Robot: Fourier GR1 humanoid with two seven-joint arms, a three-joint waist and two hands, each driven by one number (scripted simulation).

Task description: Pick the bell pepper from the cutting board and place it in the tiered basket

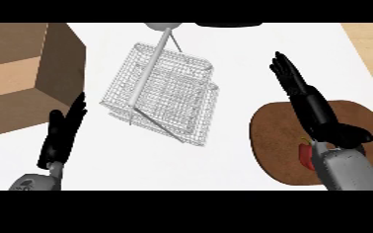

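A red bell pepper [305, 156] lies on the brown round cutting board [273, 143] at the lower right, mostly hidden behind my right wrist. My right hand [315, 109] hovers over the board with fingers straight, pointing up and to the left past the board's far edge; it is open and holds nothing. The silver wire tiered basket [164, 91] stands in the middle of the white counter, left of the board. My left hand [62, 131] rests open at the lower left, fingers up.
A cardboard box stands at the upper left. A grey round object [164, 26] and a dark one [228, 24] sit at the counter's far edge. White counter [226, 84] lies between basket and board.
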